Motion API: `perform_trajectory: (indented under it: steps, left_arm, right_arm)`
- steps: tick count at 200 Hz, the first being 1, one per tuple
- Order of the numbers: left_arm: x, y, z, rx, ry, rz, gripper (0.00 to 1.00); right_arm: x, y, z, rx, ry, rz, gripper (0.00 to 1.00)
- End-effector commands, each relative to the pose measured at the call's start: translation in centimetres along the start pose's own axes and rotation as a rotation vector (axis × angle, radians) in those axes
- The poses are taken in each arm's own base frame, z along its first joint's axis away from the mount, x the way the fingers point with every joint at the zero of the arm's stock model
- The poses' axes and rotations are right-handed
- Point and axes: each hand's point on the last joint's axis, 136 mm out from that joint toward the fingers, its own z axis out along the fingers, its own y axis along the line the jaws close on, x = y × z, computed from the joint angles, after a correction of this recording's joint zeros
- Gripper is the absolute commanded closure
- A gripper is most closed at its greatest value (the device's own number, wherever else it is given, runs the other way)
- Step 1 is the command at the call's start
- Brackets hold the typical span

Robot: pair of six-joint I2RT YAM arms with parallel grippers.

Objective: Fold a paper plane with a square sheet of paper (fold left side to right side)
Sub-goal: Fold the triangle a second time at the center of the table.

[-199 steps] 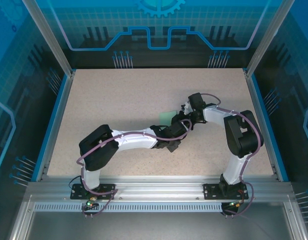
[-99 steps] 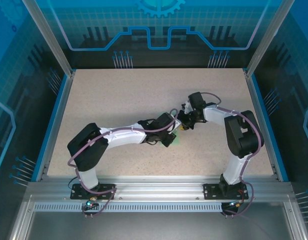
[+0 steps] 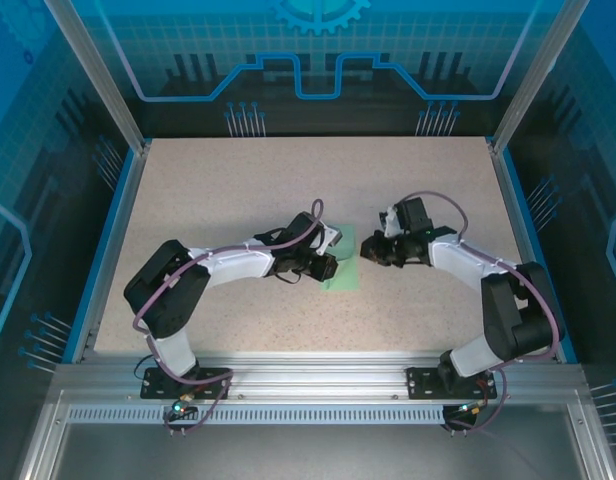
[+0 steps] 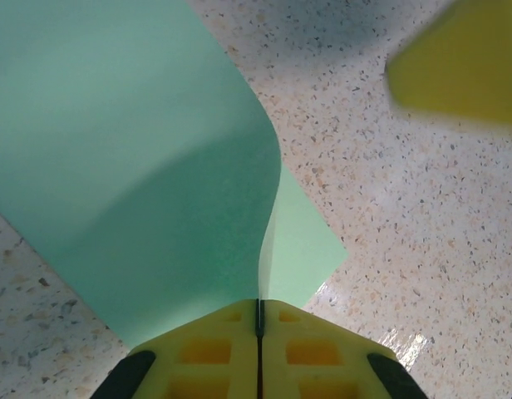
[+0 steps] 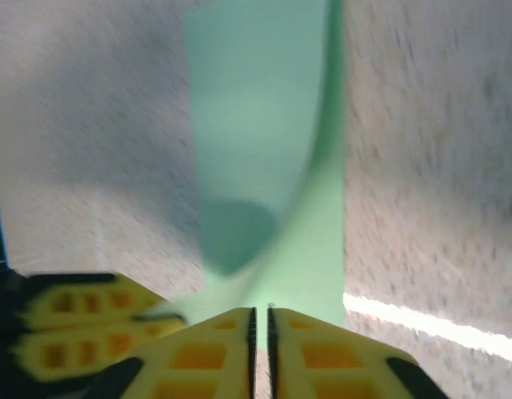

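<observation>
1. Top view: the square sheet of paper point(image 3: 343, 268) lies near the middle of the bench point(image 3: 238, 190). My left jaws cover its 9 o'clock edge, and my right jaws sit at its 3 o'clock edge.
2. Left wrist: my left jaws are closed tight on the raised, curling edge. I judge this the top layer's corner being drawn back to the left. Next, that edge needs carrying toward 3 o'clock, corners matched.
3. Right wrist: my right jaws are still closing. Blur hides whether they pinch the paper.
</observation>
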Motion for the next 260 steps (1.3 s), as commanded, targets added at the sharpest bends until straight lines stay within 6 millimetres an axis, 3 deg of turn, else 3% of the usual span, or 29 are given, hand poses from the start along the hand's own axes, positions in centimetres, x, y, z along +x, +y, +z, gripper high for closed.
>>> perform_trajectory:
  steps: [1, 38, 119, 168, 260]
  left_arm:
    - [-0.6, -0.5, -1.1, 0.037, -0.024, -0.029, 0.93]
    - [-0.6, 0.6, -1.1, 0.001, -0.019, -0.052, 0.93]
    - [-0.5, 1.4, -0.6, -0.029, 0.005, -0.065, 0.92]
    - [-0.6, 2.4, -0.2, -0.064, 0.026, -0.083, 0.92]
    - [-0.8, 4.1, 1.0, -0.109, 0.059, -0.100, 0.92]
  right_arm:
    - [2.3, 0.0, 1.6, 0.013, 0.044, -0.024, 0.95]
    - [4.6, -1.3, 3.2, 0.092, 0.101, -0.023, 1.00]
    - [5.7, -2.7, 4.7, 0.163, 0.175, -0.016, 1.00]
    - [6.1, -4.5, 4.3, 0.270, 0.204, -0.022, 1.00]
    - [6.0, -4.5, 4.2, 0.277, 0.212, -0.036, 1.00]
